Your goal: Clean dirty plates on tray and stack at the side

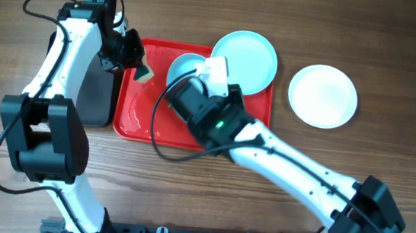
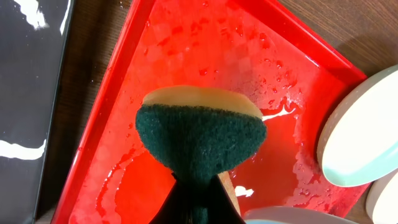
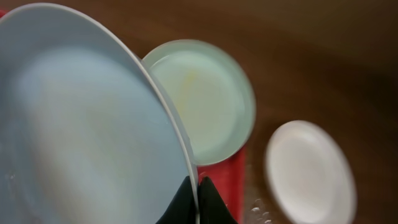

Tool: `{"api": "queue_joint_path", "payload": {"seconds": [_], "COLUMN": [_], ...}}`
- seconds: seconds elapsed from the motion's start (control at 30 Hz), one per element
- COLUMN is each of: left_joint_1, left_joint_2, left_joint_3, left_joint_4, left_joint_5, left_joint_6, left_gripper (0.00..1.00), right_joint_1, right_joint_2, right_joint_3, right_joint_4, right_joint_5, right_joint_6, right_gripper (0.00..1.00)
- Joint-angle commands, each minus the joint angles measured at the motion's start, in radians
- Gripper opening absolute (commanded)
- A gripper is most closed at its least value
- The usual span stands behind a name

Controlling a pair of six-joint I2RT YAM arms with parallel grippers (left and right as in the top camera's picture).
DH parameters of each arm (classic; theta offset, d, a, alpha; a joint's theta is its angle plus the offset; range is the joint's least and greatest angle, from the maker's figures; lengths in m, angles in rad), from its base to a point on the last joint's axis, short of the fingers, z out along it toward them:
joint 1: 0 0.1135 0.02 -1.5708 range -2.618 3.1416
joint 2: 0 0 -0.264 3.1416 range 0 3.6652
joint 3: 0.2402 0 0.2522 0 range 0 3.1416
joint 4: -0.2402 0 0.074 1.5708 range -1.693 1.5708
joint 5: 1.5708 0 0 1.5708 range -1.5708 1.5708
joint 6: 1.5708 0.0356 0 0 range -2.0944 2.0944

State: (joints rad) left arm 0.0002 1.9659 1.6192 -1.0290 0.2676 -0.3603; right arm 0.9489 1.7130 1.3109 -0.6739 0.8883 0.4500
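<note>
Jaws of the left gripper [image 2: 196,200] pinch a green-faced sponge [image 2: 199,134] above the wet red tray [image 2: 186,37]; the right gripper [image 3: 198,200] clamps a pale-blue plate [image 3: 81,124] by its rim over that tray. Gripped by so thin an edge, it could slip once the sponge presses.

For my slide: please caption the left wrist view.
Left pincer holds a green-and-yellow sponge over the wet red tray, pale plate at right.

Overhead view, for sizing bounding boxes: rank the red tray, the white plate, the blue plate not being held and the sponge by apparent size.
1. red tray, clearly largest.
2. white plate and unheld blue plate: they look alike, so not ranked.
3. sponge, smallest; partly hidden.
</note>
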Motion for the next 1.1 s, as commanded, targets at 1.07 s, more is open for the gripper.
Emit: {"api": "queue_joint_path", "payload": {"seconds": [1.07], "left_joint_1": [-0.005], "left_joint_2": [0.007], "left_joint_3": [0.015], "left_joint_4": [-0.012], "left_joint_5": [0.0], "left_joint_6": [0.016], "left_gripper": [0.04], "right_joint_1": [-0.068], "right_joint_2": [-0.073], "right_joint_3": [0.019], "right_joint_4": [-0.035], "right_joint_5": [-0.222], "right_joint_6": [0.01], "right_gripper": [0.04]}}
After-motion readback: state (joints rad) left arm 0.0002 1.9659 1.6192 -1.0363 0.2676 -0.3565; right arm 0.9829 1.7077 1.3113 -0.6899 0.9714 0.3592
